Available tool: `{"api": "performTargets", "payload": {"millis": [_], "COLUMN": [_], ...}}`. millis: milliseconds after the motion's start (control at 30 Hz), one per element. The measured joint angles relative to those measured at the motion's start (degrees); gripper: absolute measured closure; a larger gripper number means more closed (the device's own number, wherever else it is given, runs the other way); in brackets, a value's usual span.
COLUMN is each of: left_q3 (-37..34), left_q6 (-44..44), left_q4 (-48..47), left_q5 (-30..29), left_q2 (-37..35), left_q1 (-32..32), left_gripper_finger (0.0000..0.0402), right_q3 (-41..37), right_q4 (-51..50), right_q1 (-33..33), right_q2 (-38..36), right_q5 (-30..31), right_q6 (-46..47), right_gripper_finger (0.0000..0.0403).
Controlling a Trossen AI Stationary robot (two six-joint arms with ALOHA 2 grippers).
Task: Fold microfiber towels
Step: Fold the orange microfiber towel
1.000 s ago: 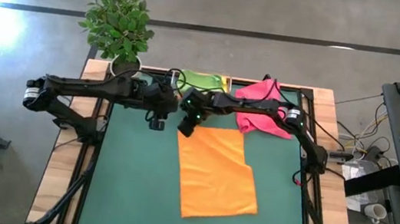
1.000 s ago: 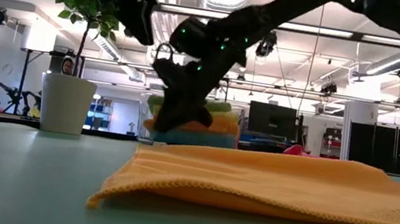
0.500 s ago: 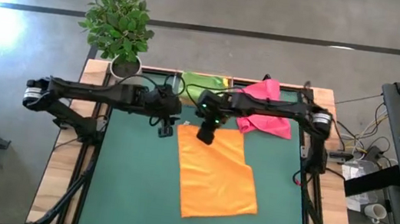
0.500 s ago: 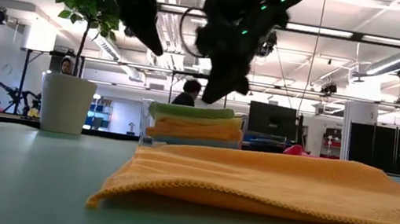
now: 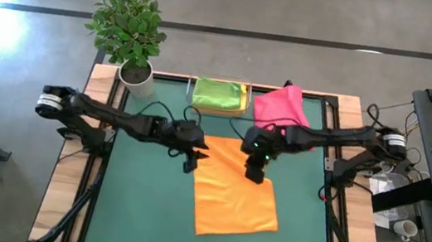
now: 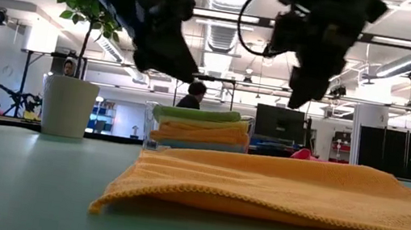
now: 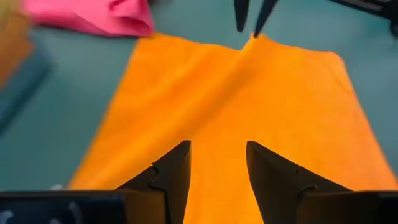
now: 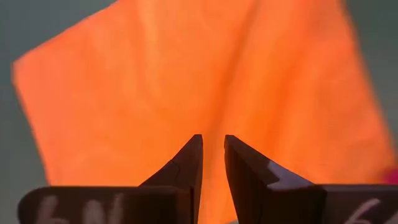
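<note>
Green mat [image 5: 138,203], orange towel [image 5: 234,186] flat at centre. Left gripper [image 5: 188,164] at its left edge — fingers apart, empty. Right gripper [image 5: 253,174] above it — narrow gap, holding nothing.

We see the green-topped table [image 5: 138,203] with an orange towel [image 5: 234,186] spread at its middle. At the far edge sit a pink towel [image 5: 278,108], a clear tray [image 5: 218,107] of folded towels, and, at the far left corner, a potted plant [image 5: 132,30].
</note>
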Motion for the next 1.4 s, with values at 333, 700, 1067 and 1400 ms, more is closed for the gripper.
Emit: {"api": "performTargets", "payload": {"millis": [333, 700, 1067, 1400], "left_q3": [0.77, 0.87, 1.11, 1.66], "left_q6": [-17.56, -36.08, -35.46, -33.1], "left_q4": [13.3, 14.66, 4.76, -7.21], "left_q5": [10.4, 22.07, 19.8, 19.25], "left_q2": [12.95, 20.6, 20.61, 18.0], "left_q1": [-4.67, -7.77, -8.98, -11.62], "left_gripper_finger": [0.0263, 0.0263, 0.0263, 0.0263], "right_q3": [-12.21, -15.05, -15.17, -15.17], "right_q4": [13.02, 13.13, 13.19, 14.87], "right_q1": [5.33, 5.59, 5.59, 5.58], "right_q2": [-5.24, -4.56, -4.65, -4.65], "right_q5": [-0.03, 0.05, 0.05, 0.09], "right_q6": [7.56, 8.02, 7.55, 7.38], "right_gripper_finger": [0.0344, 0.0344, 0.0344, 0.0344]}}
